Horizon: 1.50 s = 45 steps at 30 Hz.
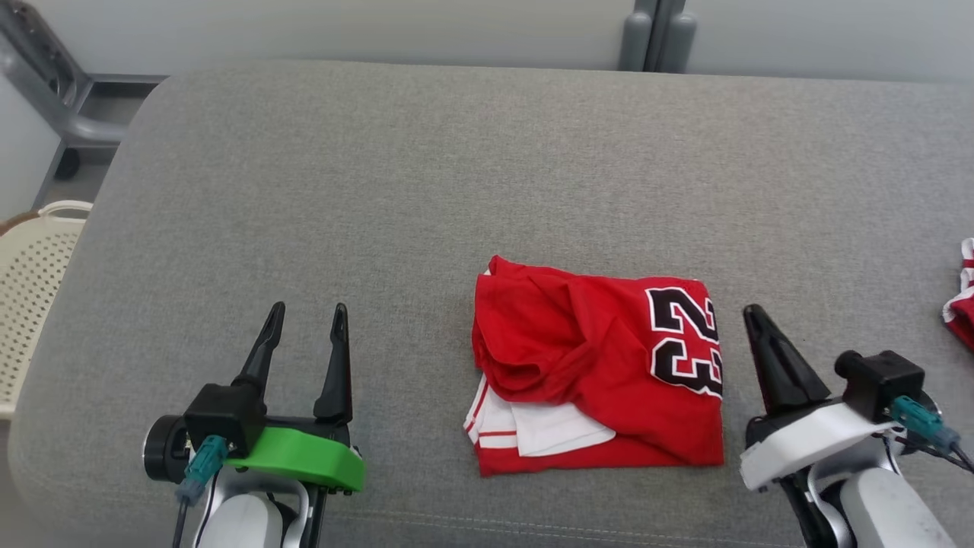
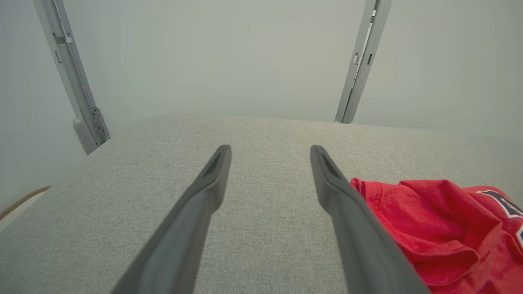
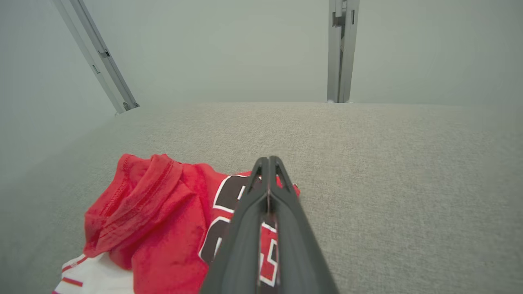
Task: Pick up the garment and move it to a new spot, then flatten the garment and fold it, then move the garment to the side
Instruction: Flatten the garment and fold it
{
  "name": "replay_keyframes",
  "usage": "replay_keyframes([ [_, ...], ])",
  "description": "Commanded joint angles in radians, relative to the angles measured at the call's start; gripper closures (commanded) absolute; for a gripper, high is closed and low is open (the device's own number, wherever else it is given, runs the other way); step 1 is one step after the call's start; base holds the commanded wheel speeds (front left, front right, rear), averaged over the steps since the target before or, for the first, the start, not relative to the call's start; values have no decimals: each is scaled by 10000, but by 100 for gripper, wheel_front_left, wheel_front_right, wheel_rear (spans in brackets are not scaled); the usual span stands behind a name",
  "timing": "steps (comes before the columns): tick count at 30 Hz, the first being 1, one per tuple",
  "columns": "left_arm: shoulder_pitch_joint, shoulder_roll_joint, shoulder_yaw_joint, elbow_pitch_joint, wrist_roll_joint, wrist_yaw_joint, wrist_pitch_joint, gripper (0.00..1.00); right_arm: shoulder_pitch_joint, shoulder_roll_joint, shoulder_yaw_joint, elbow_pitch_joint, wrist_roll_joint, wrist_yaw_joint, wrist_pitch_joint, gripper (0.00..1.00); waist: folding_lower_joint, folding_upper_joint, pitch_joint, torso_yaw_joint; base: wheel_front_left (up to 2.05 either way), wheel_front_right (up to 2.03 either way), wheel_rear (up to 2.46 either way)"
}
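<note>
Folded red jersey (image 1: 597, 380) lies on grey cushion (image 1: 456, 190) between left gripper (image 1: 309, 310), spread, and right gripper (image 1: 755, 313), pressed together, empty. Soft and light, it likely lifts best by its folded edge.

This looks like a robot test room set up for laundry work, not a lived-in home. Plain pale partition panels (image 1: 380, 30) joined by grey metal posts (image 1: 654, 34) back a broad padded surface (image 1: 456, 190) in grey fabric. A perforated cream basket (image 1: 30, 297) and a wheeled metal frame (image 1: 68, 114) stand beside it, and a folded red jersey (image 1: 593, 365) lies on top.
</note>
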Motion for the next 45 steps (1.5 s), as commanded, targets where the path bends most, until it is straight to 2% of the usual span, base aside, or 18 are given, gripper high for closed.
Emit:
replay_keyframes([
  [1, -176, -33, -53, 14, -45, -9, -55, 0, -240, 22, 160, 137, 137, -2, -51, 100, 0, 0, 394, 507, 0, 0, 0],
  [9, -613, -226, -328, 149, -177, -91, -171, 0, -1712, 457, 1336, 2051, 585, -2, -328, 100, 0, 0, 1005, 1153, 0, 0, 0],
  [14, -901, -293, -456, 245, -219, -120, -215, 0, -2594, 655, 2042, 3489, 726, -2, -480, 100, 0, 0, 1393, 1385, 0, 0, 0],
  [19, -1055, -329, -417, 212, -247, -128, -210, 0, -3396, 886, 3141, 4408, 890, -2, -644, 100, 0, 0, 1648, 1511, 0, 0, 0],
  [26, -1074, -362, -344, 138, -253, -133, -213, 0, -3772, 1071, 3965, 4240, 804, 1, -694, 100, 0, 0, 1789, 1511, 0, 0, 0],
  [35, -1084, -387, -353, 120, -244, -160, -215, 0, -3616, 1126, 5574, 4063, 595, -1, -698, 100, 0, 0, 1830, 1409, 0, 0, 0],
  [41, -1028, -391, -336, 132, -222, -167, -214, 0, -3665, 1050, 6740, 3832, 1302, -2, -697, 100, 0, 0, 1790, 1277, 0, 0, 0],
  [45, -973, -393, -260, 120, -188, -141, -214, 0, -3592, 877, 6600, 3176, 1799, -2, -699, 100, 0, 0, 1759, 1142, 0, 0, 0],
])
